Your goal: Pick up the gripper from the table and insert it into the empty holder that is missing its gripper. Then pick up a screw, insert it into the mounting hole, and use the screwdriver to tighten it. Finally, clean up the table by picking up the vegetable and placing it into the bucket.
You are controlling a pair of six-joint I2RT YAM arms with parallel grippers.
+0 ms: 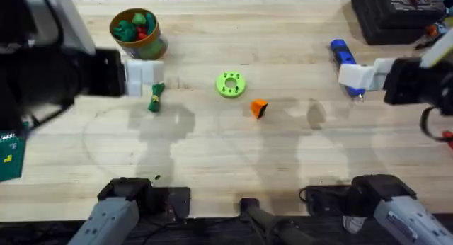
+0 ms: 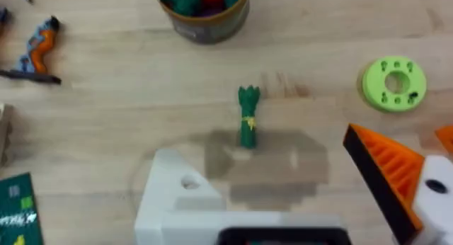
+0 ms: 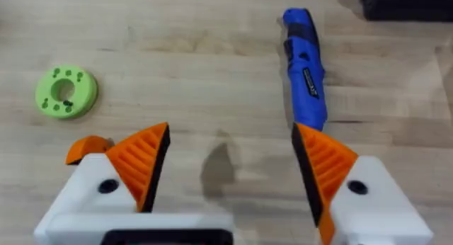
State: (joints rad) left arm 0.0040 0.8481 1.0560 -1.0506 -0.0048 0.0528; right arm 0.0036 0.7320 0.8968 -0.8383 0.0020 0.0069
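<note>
The white left gripper (image 2: 297, 202) hangs above the table, apparently missing one orange ribbed pad; the white right gripper (image 3: 230, 171) hovers with fingers spread wide

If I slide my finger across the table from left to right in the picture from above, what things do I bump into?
Round olive-green and orange bucket of toy vegetables → slim green toy vegetable → bright green round disc with holes → small orange plastic wedge → bright blue pen-shaped screwdriver.

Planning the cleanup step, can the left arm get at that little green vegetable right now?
Probably yes: the vegetable lies alone on bare wood ahead of the left gripper, nothing between them; the bucket stands beyond it.
</note>
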